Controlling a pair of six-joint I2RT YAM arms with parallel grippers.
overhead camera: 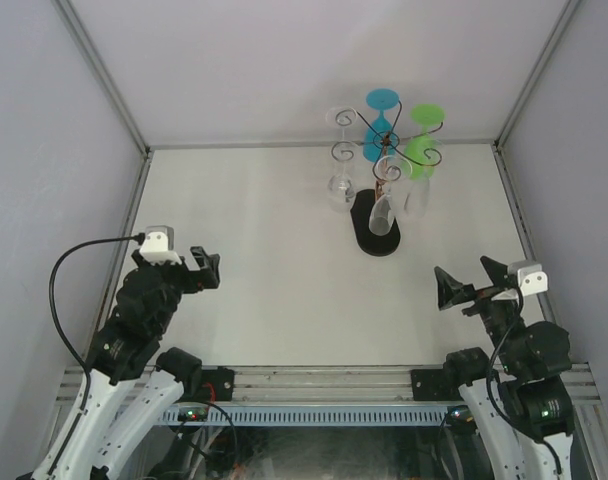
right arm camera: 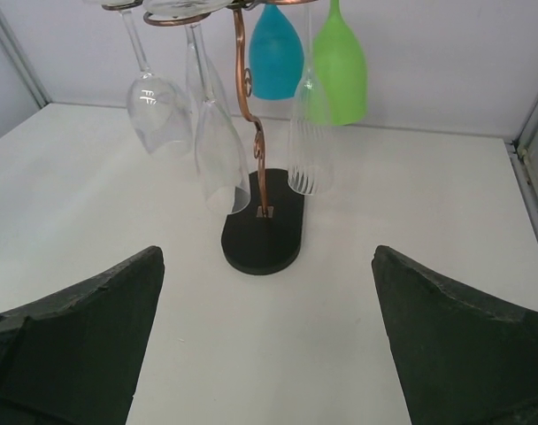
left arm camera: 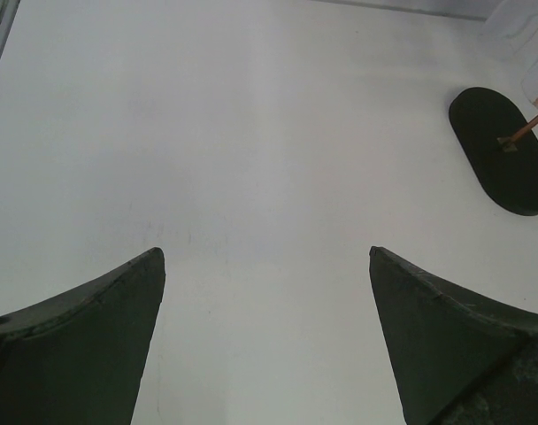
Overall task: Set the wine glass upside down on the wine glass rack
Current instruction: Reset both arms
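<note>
Right wrist: blue glass (right arm camera: 276,51); green glass (right arm camera: 340,69); both on rack (right arm camera: 267,241)

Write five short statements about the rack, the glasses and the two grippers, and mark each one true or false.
1. The wine glass rack carries a blue glass and a green glass, both hanging bowl down. True.
2. The left gripper is shut on a clear glass. False: it is open and empty.
3. The rack's base is black and oval. True.
4. The right gripper points away from the rack. False: it is open, and the rack stands straight ahead of it.
5. One glass lies on its side beside the rack. False: every glass in view hangs from the rack.
</note>
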